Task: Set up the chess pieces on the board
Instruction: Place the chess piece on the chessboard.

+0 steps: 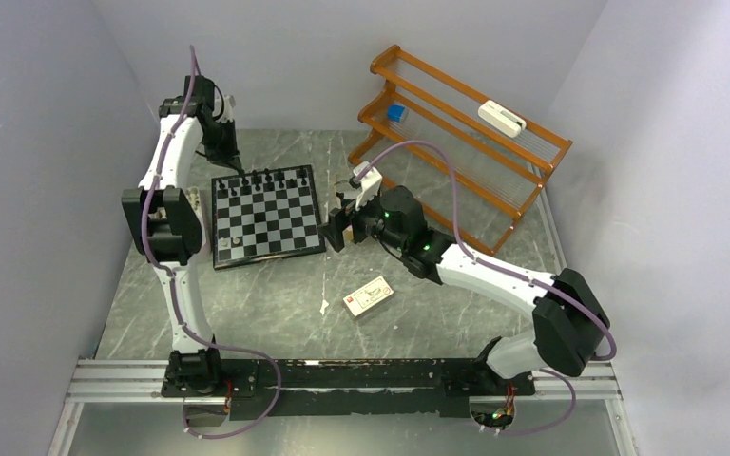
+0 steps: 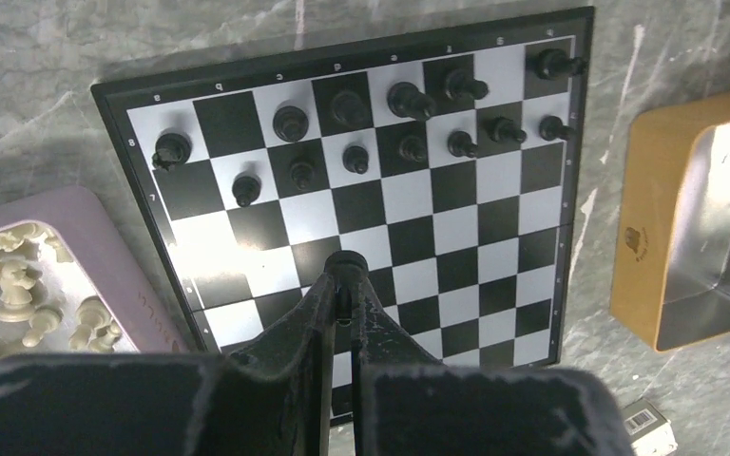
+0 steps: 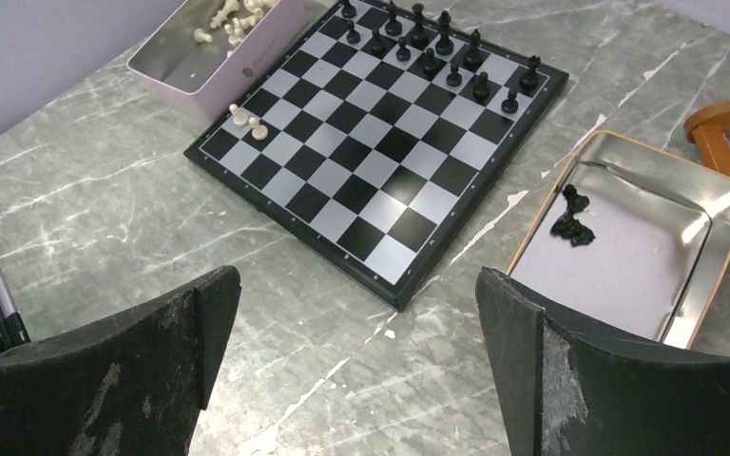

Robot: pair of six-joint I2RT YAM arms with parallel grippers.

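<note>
The board (image 1: 276,228) lies left of centre, with black chess pieces (image 2: 407,99) standing in its two far rows (image 1: 266,180). My left gripper (image 2: 345,277) hangs over the board's far left part, shut on a small black piece (image 2: 345,262) pinched at its tips. Two white pieces (image 3: 247,122) stand on a near corner of the board (image 3: 361,142). Off the board's right edge, my right gripper (image 3: 356,328) is open over bare table, nothing between its fingers (image 3: 204,318). In the top view it (image 1: 335,230) sits beside the board.
A pink tin (image 2: 105,256) of white pieces lies by the board's left side. A tan tin (image 3: 713,204) on the right holds a few black pieces (image 3: 570,220). A wooden rack (image 1: 466,142) stands far right, and a small card box (image 1: 369,296) lies near centre.
</note>
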